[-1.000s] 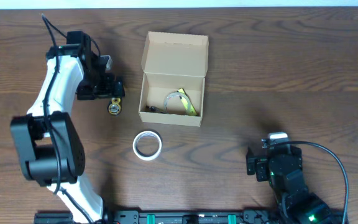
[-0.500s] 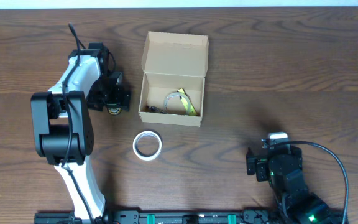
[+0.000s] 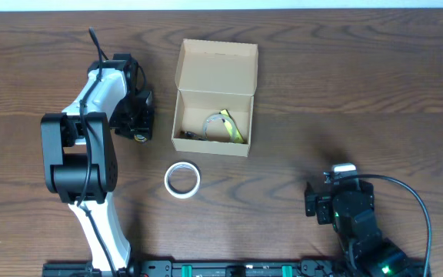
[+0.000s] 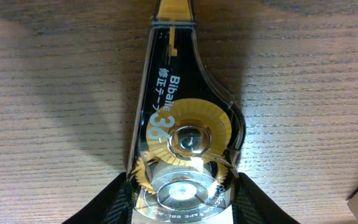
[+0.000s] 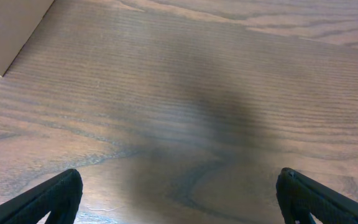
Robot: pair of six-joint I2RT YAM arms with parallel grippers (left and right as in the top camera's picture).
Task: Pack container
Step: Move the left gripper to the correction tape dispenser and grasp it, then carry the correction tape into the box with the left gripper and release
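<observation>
The container is a plain brown cardboard box, lid flap open towards the far side, with a yellow-and-clear item lying inside. Left of it, my left gripper is down at the table. In the left wrist view a black-and-yellow correction tape dispenser lies flat on the wood, and the fingers press against both sides of its round end, so the left gripper is shut on it. My right gripper is open over bare wood at the near right.
A white tape roll lies flat in front of the container. A corner of the box shows at the top left of the right wrist view. The right arm rests near the table's front edge.
The left arm swung right and lowered over the correction tape dispenser, and its jaws closed in on it. The right arm has not moved.
</observation>
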